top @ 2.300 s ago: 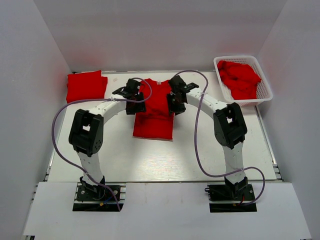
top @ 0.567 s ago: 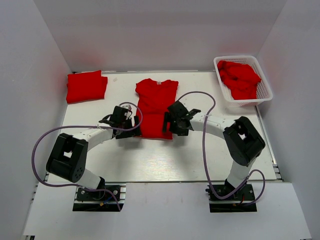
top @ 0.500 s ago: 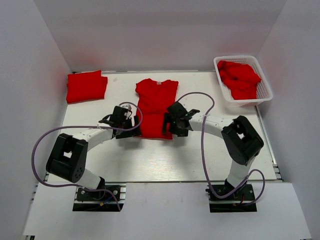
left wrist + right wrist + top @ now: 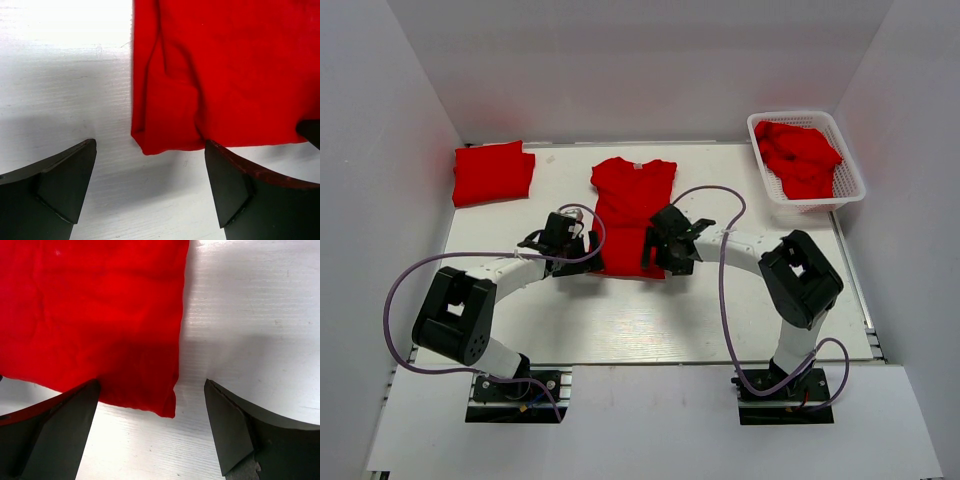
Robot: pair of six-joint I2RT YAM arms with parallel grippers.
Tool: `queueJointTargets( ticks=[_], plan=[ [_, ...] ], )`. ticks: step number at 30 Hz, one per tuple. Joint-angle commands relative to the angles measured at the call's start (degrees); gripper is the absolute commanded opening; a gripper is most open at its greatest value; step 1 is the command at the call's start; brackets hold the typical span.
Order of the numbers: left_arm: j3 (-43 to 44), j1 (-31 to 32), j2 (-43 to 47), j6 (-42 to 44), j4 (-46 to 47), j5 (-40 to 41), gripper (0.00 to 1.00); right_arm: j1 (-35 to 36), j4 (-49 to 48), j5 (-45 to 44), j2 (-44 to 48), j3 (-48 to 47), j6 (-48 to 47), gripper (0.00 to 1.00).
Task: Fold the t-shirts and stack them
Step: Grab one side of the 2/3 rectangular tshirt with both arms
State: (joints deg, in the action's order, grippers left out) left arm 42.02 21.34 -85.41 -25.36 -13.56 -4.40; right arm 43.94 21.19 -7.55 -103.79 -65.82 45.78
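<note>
T-shirt [image 4: 632, 212] number two of the job lies in the middle of the table [image 4: 620, 320], collar toward the far edge and hem toward the near edge. Its sleeves are already turned in, so it reads as one long strip. I judge the next step is the crosswise fold, hem up toward collar, which is why I have come in at the two hem corners.

My left fingers [image 4: 584, 262] stand apart, straddling the left hem corner. In my left wrist view the doubled cloth edge sits between them, touching neither. My right fingers [image 4: 655, 262] are apart too, with the right hem corner between them. Nothing is gripped yet. Taking both corners at once should keep the hem straight as it lifts. The left corner is thick and rumpled, so I may catch only some of its layers.

One folded t-shirt [image 4: 493, 172] rests at the far left corner of the table, and I take that as the place for the stack. The white basket [image 4: 852, 198] at the far right corner holds more crumpled red t-shirts [image 4: 800, 155], so much of the task is left.
</note>
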Motion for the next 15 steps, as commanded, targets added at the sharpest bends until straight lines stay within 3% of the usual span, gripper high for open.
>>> queueJointTargets(
  ticks=[1,7,10,11,13,15],
  plan=[
    [-0.89,0.19,-0.02,-0.04,0.99,-1.13,1.0,0.35,1.31,-1.15,-1.15,-2.55,1.59,0.9],
    [-0.89,0.19,-1.17,-0.04,0.99,-0.52,1.0,0.44,2.01,-0.97,-2.56,-3.35,2.12,0.9],
    [-0.89,0.19,-2.3,-0.04,0.99,-1.13,0.88,0.53,2.1,-0.8,-2.65,-3.44,2.47,0.9],
    [-0.89,0.19,-2.31,-0.04,1.52,-2.44,0.77,0.7,2.1,-0.8,-2.82,-3.44,2.65,0.86],
    [-1.94,0.19,-2.31,-0.65,2.3,-2.97,0.66,0.88,2.36,-0.8,-2.56,-3.35,2.82,0.77],
    [-2.64,0.72,-2.31,-1.17,3.01,-4.03,0.46,0.79,2.28,-0.1,-2.56,-2.82,3.0,0.48]
  ],
)
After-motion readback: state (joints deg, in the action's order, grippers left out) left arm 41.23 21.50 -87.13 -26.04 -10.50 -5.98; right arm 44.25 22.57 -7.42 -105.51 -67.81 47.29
